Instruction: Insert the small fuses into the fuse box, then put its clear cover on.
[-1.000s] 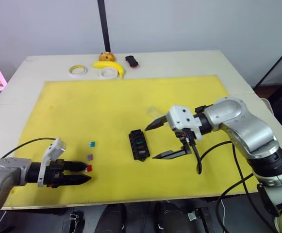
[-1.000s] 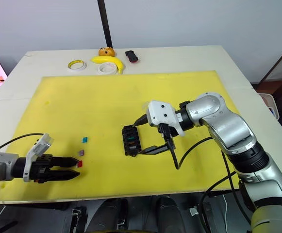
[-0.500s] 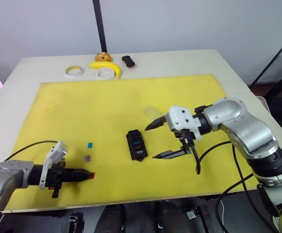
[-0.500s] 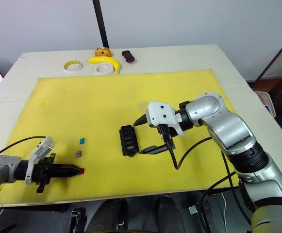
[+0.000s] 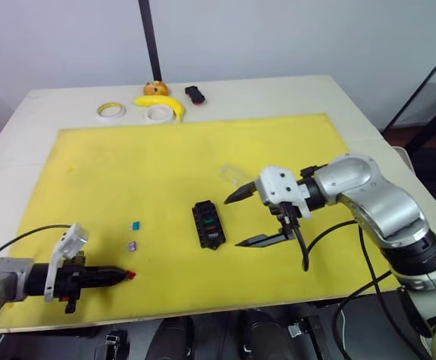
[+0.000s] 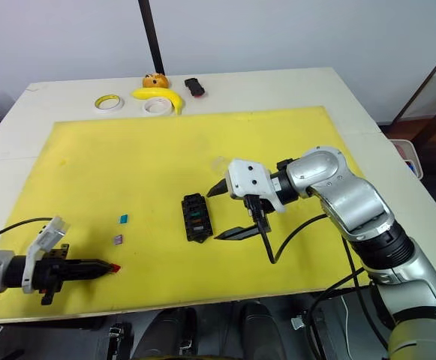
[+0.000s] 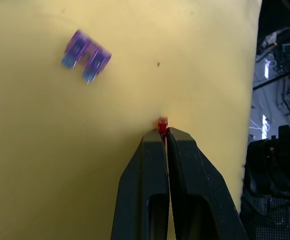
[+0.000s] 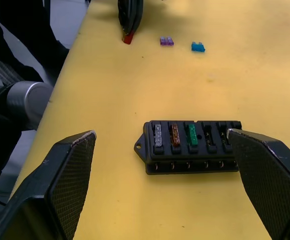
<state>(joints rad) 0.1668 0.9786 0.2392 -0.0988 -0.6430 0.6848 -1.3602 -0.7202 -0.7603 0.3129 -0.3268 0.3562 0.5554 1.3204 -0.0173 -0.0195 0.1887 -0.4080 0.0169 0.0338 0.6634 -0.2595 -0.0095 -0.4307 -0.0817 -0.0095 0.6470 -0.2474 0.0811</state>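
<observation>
While our left gripper (image 7: 163, 136) pinches the red fuse (image 7: 162, 123) shut-tight by its plastic head at seven o'clock on the worktop (image 5: 202, 150), we judge the chip light, stiff and easily dropped. Our right gripper (image 6: 230, 211) gapes wide and empty just beside the fuse box (image 6: 195, 218), whose long axis runs twelve-to-six.

Head eyes look down across the yellow mat (image 5: 202, 157); wrist cameras sit close, sharing it.
</observation>
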